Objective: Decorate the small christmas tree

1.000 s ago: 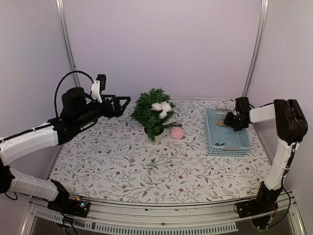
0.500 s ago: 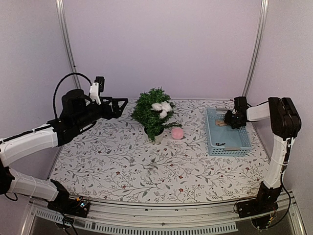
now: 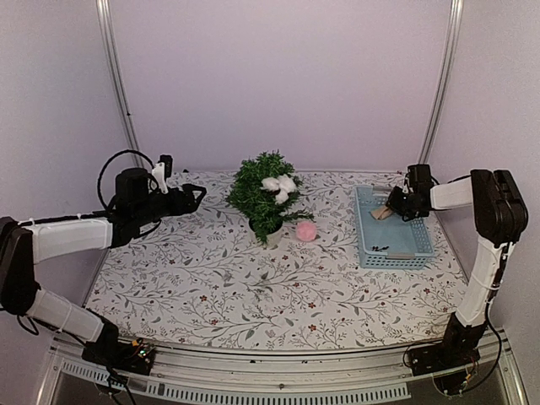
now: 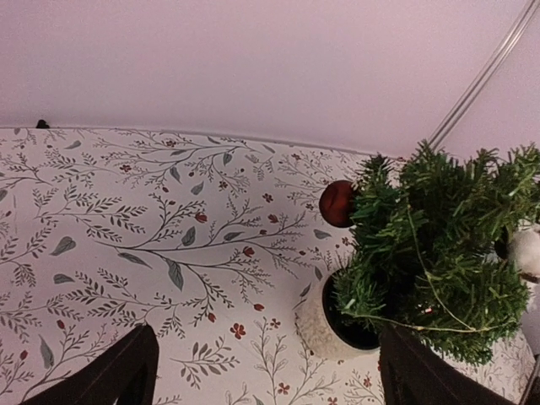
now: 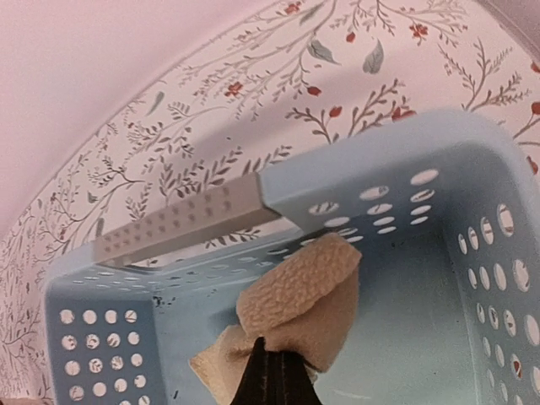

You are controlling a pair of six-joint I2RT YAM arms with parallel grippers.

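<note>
green and bushy, the small christmas tree [image 3: 263, 196] stands upright in its white pot [image 3: 272, 236] toward 12 o'clock on the desk [image 3: 211, 287], long axis vertical, tip up. left end effector [image 3: 196, 194] hangs released at the tree's 9 o'clock. right end effector [image 3: 393, 208], at 3 o'clock, is clenched on a beige fleecy piece [image 5: 295, 295] inside the blue basket [image 3: 413, 249].

Pink ball [image 3: 306, 229]; beige cloth [image 5: 295, 291] in blue basket [image 3: 395, 261]
</note>
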